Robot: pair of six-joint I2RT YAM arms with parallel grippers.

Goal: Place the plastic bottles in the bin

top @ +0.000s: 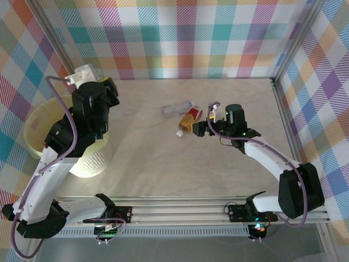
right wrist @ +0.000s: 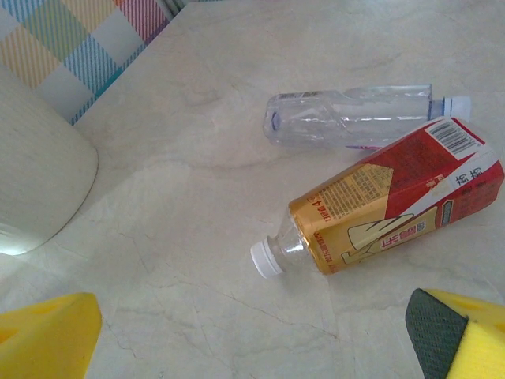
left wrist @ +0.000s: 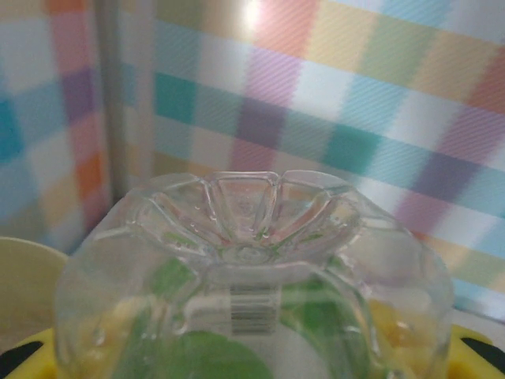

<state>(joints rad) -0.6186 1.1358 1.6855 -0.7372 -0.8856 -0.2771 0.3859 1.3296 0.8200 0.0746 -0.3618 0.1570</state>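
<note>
Clear plastic bottle with green label [left wrist: 252, 276], clamped in the left gripper [top: 88, 79], is off to the right of the pale-yellow translucent round bin [top: 37, 134]. Step in hand: the drop, which probably calls for centring over the opening first. Right of the bin, the right gripper [top: 202, 127], jaws apart, hovers by a clear crumpled bottle [right wrist: 351, 118] and a red-and-gold labelled bottle [right wrist: 387, 205].

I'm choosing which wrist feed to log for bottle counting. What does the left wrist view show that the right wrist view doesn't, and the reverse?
Left wrist view, not the right: the base of a clear green-labelled bottle up close, gripped in the left claw. Right wrist view, not the left: a clear bottle and a red-and-gold bottle lying close together on the table, ahead of the open right claw. Both: the bin, the plaid wall, and yellow claw fingers at the bottom corners.
</note>
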